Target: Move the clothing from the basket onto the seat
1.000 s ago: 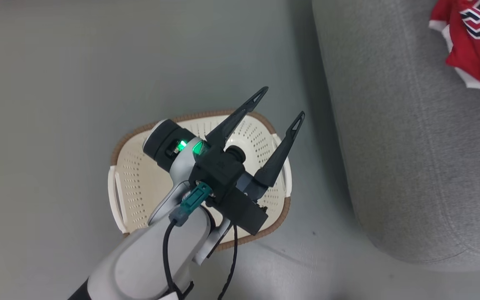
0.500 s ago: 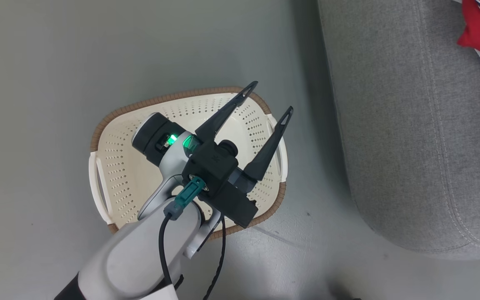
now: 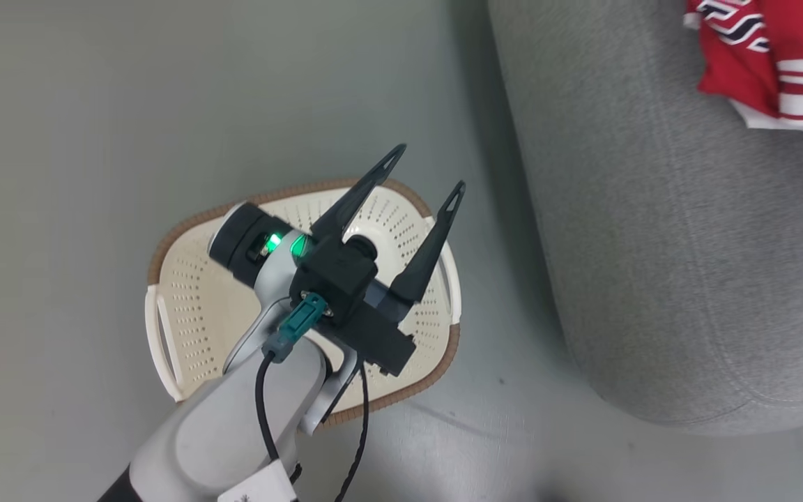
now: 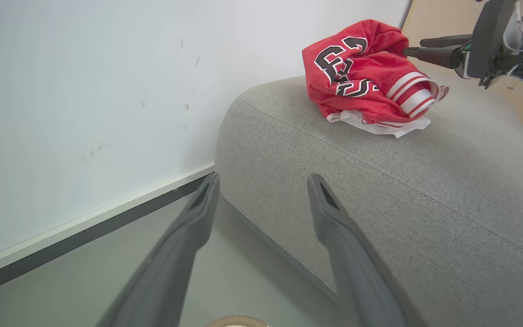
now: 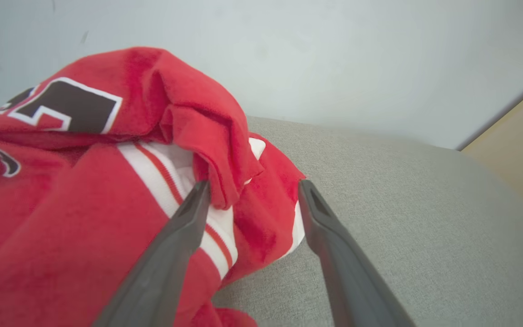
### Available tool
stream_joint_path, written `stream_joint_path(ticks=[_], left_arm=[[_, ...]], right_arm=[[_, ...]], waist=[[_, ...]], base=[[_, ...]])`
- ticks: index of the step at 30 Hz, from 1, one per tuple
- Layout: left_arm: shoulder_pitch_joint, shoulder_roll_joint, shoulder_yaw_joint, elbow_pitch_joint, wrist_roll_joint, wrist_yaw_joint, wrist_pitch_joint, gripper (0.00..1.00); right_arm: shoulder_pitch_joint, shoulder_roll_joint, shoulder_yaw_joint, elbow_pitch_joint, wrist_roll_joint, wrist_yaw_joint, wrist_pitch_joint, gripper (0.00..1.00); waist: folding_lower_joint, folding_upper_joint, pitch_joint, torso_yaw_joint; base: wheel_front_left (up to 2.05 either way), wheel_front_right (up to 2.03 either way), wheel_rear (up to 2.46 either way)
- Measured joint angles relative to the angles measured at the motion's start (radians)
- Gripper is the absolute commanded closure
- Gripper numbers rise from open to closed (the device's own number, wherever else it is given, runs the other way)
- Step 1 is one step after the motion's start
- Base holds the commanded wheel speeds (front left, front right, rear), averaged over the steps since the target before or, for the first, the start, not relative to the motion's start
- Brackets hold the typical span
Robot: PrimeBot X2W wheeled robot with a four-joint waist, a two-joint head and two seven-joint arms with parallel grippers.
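Head: my left pincer hangs over the basket, fingers apart, holding nothing. The clothing lies well apart from it on the seat.
Left wrist: fingers spread, clothing far ahead.
Right wrist: my right pincer is wide apart — a red fold sits between the fingers, unclamped.

Your left gripper hangs with its two dark fingers spread wide, pointing far and right, its pale forearm reaching in from the near left. Your right gripper stands with fingers parted too.
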Motion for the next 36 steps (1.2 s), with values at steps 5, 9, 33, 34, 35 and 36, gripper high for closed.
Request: stream_joint_path(ticks=[5, 9, 33, 34, 35, 36], left_arm=[[0.03, -0.009, 0.018, 0.037, -0.039, 0.0, -0.008, 0.0], [0.048, -0.024, 0.048, 0.055, -0.058, 0.0, -0.012, 0.0], [0.329, 0.014, 0.268, 0.194, -0.136, 0.032, -0.018, 0.0], [0.35, 0.019, 0.277, 0.196, -0.137, 0.032, -0.018, 0.0], [0.372, 0.024, 0.287, 0.195, -0.137, 0.032, -0.018, 0.0], [0.395, 0.029, 0.299, 0.193, -0.137, 0.032, -0.018, 0.0]], right_arm=[[0.045, 0.024, 0.02, 0.007, 0.0, 0.01, -0.008, 0.0], [0.067, 0.03, 0.028, -0.001, -0.003, 0.017, -0.017, 0.0], [0.432, 0.232, 0.024, -0.131, 0.029, -0.014, -0.018, 0.0], [0.457, 0.239, 0.022, -0.146, 0.033, -0.02, -0.018, 0.0], [0.484, 0.247, 0.022, -0.161, 0.034, -0.025, -0.018, 0.0], [0.51, 0.256, 0.023, -0.177, 0.034, -0.032, -0.018, 0.0]], waist=[[0.0, 0.0, -0.054, -0.01], [-0.0001, -0.0002, -0.106, -0.014], [-0.0001, -0.0003, -0.445, 0.084], [-0.0001, -0.0003, -0.46, 0.09], [-0.0002, -0.0002, -0.474, 0.096], [-0.0001, -0.0003, -0.489, 0.101]], base=[[0.0, 0.0, 0.0], [0.0, 0.0, 0.0], [0.0, 0.0, 0.0], [0.0, 0.0, 0.0], [0.0, 0.0, 0.0], [0.0, 0.0, 0.0]])
